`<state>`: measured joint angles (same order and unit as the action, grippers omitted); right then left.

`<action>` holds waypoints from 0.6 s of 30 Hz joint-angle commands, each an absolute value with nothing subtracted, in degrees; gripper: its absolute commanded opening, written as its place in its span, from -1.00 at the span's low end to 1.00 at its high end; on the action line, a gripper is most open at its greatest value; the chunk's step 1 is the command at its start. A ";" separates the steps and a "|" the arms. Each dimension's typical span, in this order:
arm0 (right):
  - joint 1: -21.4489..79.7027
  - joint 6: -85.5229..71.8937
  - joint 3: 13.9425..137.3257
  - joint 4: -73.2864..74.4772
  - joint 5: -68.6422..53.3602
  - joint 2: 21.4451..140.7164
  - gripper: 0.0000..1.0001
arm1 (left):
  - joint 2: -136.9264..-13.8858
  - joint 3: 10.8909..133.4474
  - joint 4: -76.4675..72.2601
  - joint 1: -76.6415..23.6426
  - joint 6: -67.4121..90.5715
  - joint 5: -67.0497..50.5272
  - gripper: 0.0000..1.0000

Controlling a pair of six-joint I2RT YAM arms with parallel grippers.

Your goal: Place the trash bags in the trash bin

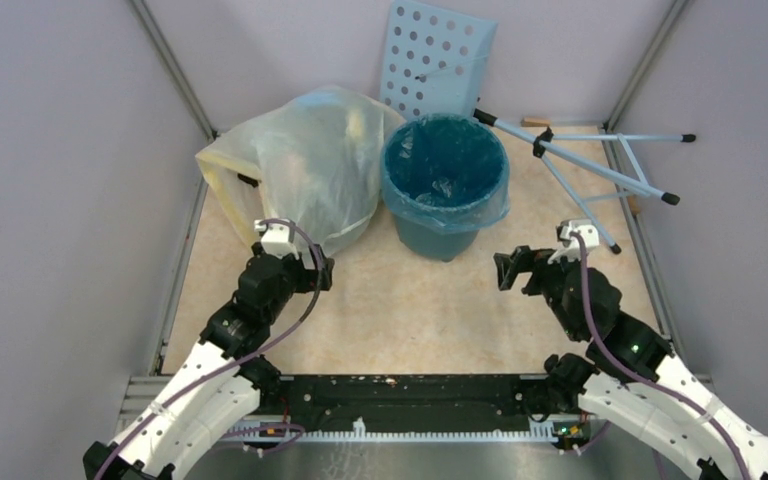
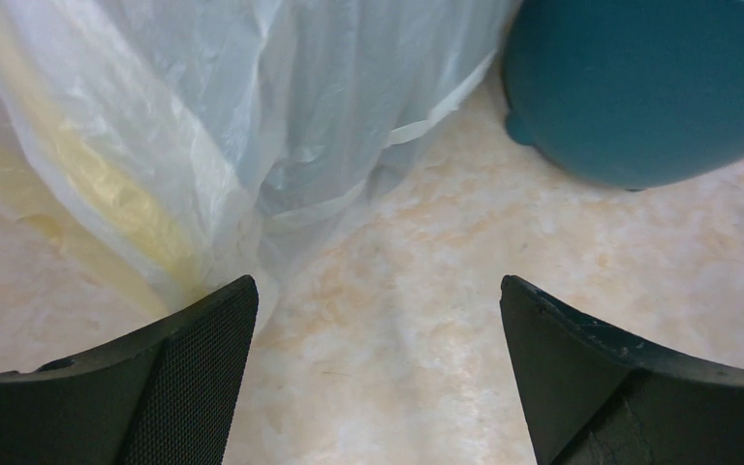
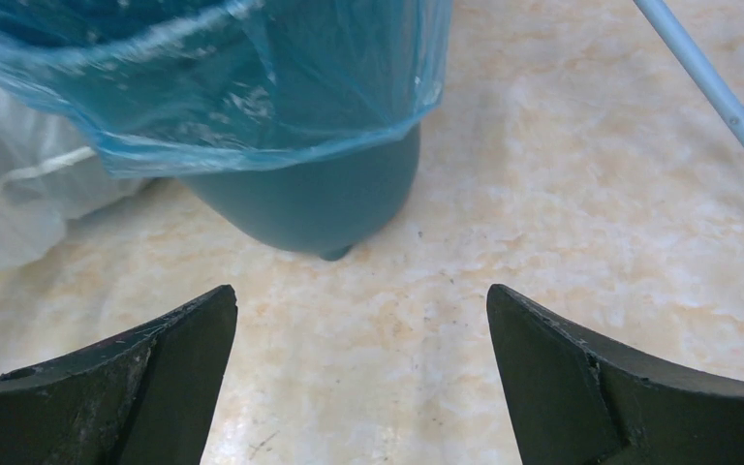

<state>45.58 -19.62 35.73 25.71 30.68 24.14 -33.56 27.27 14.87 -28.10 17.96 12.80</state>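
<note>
From above, the trash bin [image 1: 442, 238] stands upright at 12 o'clock on the beige surface [image 1: 410, 315]. The light-blue trash bag [image 1: 490, 205] sits inside it, its edge folded out over the rim all round. A big whitish bag [image 1: 310, 165] slumps at 10 o'clock, touching the bin's side. A perforated pale-blue panel [image 1: 435, 60] leans on the back wall behind the bin, and a thin-legged stand [image 1: 600, 165] lies at 2 o'clock. My left claw [image 1: 315, 268] hangs at 8 o'clock, just beside the whitish bag. My right claw [image 1: 508, 270] hangs at 4 o'clock, pointing toward the bin but apart from it.

From my left wrist, both fingers [image 2: 184, 387] are spread wide with only bare surface between them. The whitish bag, with its yellowish edge, fills 11 o'clock, and the bin's dark wall sits at 1 o'clock.

From my right wrist, the fingers [image 3: 155, 387] are likewise spread wide and pinch nothing. The bin is at 12 o'clock, the blue bag draped down its outside to about mid-height. The whitish bag shows at 9 o'clock and a leg of the stand at 2 o'clock.
</note>
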 commanded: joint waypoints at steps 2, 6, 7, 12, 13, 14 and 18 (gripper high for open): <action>45.57 -17.81 30.45 16.31 40.12 26.93 0.97 | -34.28 22.43 1.04 -26.76 8.94 22.86 0.98; 35.99 -18.14 27.29 10.13 34.89 32.17 0.97 | -41.04 18.24 -12.64 -21.96 3.71 20.59 0.97; 30.49 -20.60 26.54 9.00 31.09 33.47 0.97 | -43.65 17.86 -15.07 -19.83 3.65 18.82 0.97; 14.99 -14.90 20.09 -10.07 24.06 38.62 0.92 | -55.65 16.86 -27.09 -12.98 2.86 14.32 0.97; 14.99 -8.84 18.34 -15.88 26.51 40.18 0.92 | -57.67 16.27 -30.16 -12.17 2.23 13.91 0.97; 14.75 -5.71 17.18 -20.20 28.29 42.01 0.92 | -59.67 15.62 -33.08 -11.30 1.86 13.41 0.97; 11.71 -4.23 15.41 -31.55 29.34 51.63 0.93 | -67.74 13.45 -42.76 -7.50 3.44 9.32 0.97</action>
<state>14.04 -10.48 16.88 -11.14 27.83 45.47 -62.08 15.68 -26.48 -10.57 3.88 13.85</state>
